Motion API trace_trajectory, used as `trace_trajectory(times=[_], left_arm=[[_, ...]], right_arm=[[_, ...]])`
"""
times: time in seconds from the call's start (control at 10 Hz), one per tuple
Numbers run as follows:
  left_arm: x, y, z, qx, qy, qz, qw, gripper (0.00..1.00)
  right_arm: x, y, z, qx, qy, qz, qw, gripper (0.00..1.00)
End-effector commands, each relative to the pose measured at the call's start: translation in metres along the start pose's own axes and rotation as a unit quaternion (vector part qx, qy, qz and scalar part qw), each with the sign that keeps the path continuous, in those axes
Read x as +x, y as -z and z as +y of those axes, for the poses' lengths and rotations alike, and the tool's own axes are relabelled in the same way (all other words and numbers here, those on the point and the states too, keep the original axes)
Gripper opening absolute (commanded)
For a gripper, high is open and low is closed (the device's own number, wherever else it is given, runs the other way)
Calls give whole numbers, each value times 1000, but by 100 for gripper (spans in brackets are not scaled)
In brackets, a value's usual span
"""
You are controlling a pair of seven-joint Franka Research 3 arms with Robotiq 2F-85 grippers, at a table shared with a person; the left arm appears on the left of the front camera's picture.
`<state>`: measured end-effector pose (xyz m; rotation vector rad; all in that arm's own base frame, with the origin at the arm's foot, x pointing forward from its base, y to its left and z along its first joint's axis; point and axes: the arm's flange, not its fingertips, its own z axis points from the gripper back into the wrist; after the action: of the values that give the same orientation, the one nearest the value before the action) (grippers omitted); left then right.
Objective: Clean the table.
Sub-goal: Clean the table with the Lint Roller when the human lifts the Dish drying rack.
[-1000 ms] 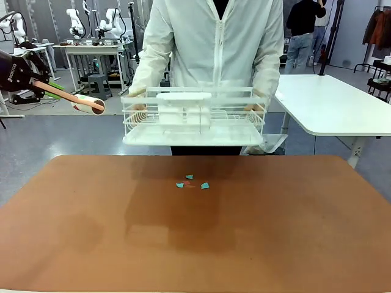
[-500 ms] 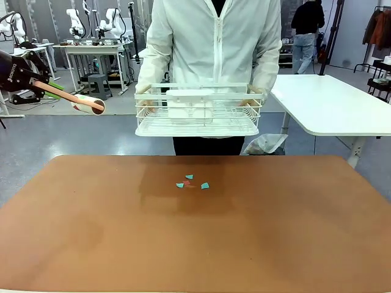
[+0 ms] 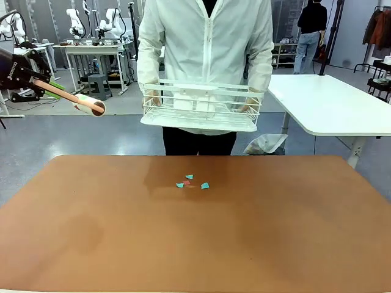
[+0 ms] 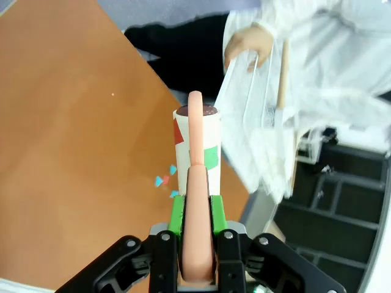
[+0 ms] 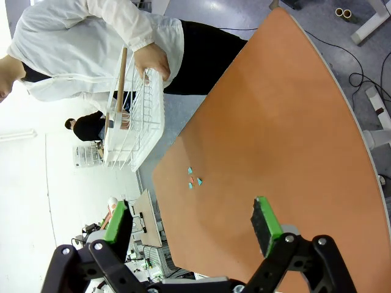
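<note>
- Workshop floor, grey, with a white side table to the right and benches behind.
- Table: reddish-brown top with rounded corners. It takes up the lower half of the front view, between the robot and the person.
- Table, long axis: runs left to right across the front view. One long edge faces the person, the other faces the robot. The top is level.
- Scraps: a few teal and red bits lying close together on the table, past the middle toward the person. Judged to be the mess to clear.
- Roller: pink handle with a white drum showing red and green patches.
- Left gripper: fingers clamped tight on the near end of the roller's handle. This leaves the drum free, probably so it can turn over the top.
- Roller, position: held in the air off the table's left far corner, well apart from the scraps. The drum end points toward the middle and slightly down.
- Right gripper: fingers spread wide with nothing between them, hanging above the table. Judged idle.
- Basket: white wire, carried by the person in both hands, one at each end.
- Basket, position: held level at waist height beyond the far edge, not touching the table. Judged to be kept off the table so the top is bare for wiping.
- Basket, contents: something white, too blurred to identify.
</note>
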<state>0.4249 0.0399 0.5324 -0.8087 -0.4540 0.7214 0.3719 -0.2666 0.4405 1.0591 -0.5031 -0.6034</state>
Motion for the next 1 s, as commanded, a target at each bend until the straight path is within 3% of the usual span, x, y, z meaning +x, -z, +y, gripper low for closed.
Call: trace_trajectory(times=[0.0, 0.2, 0.3, 0.5, 0.7, 0.8, 0.9], left_arm=[[24, -6, -41, 38, 132, 74, 988, 21], [38, 36, -51, 72, 243, 146, 956, 21], [39, 62, -47, 55, 244, 167, 954, 21], [23, 104, -25, 39, 287, 240, 927, 21], [21, 122, -20, 39, 266, 246, 931, 21], [24, 120, -22, 34, 242, 233, 941, 21], [15, 133, -14, 53, 277, 237, 930, 21]], right_arm=[[0, -1, 2, 11, -5, -2, 1000, 100], [0, -1, 2, 11, -5, -2, 1000, 100], [0, -1, 2, 11, -5, -2, 1000, 100], [0, -1, 2, 11, -5, -2, 1000, 100], [0, -1, 2, 11, -5, -2, 1000, 100], [0, -1, 2, 11, -5, -2, 1000, 100], [0, -1, 2, 11, -5, -2, 1000, 100]])
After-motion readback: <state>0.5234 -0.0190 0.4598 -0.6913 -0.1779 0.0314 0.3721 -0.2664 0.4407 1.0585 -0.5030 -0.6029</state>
